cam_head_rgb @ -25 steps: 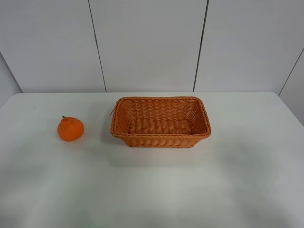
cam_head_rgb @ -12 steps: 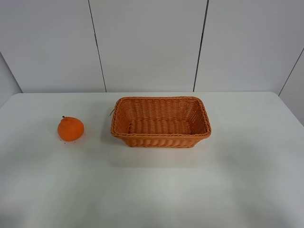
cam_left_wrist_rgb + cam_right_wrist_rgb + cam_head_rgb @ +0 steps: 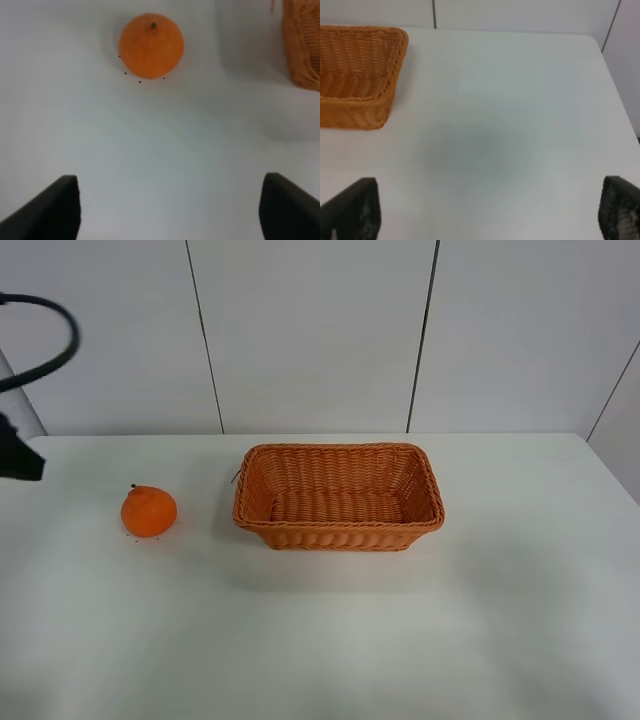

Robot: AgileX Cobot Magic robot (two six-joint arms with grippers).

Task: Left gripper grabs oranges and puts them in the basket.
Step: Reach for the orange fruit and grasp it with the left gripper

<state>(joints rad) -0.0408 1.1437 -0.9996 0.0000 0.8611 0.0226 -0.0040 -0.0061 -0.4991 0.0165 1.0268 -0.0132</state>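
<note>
One orange (image 3: 149, 512) sits on the white counter (image 3: 320, 640), well to the left of the basket (image 3: 338, 528) in the high view and apart from it, with a strip of bare counter between the two. Its knobby top with a small dark stem faces up. In the left wrist view the orange (image 3: 151, 46) is whole and unobstructed, and a few tiny dark specks lie on the counter just beside it. One corner of the basket (image 3: 302, 45) shows at the edge of that view.

The left tool (image 3: 170, 207) is spread wide: its two black fingers (image 3: 50, 210) stand far apart at the corners of the wrist picture, with only bare counter between them, and the orange lies well ahead of them, untouched. In the high view only a black part of the left arm (image 3: 18, 455) and a looping black cable (image 3: 60, 340) show at the left edge, apart from the orange.

The basket stands upright at the middle of the counter, its woven floor bare.

The right tool (image 3: 485, 210) is likewise spread apart, fingers at the corners over bare counter, with the basket (image 3: 355, 107) off to one side. Pale wall panels (image 3: 310, 330) rise behind the counter.
</note>
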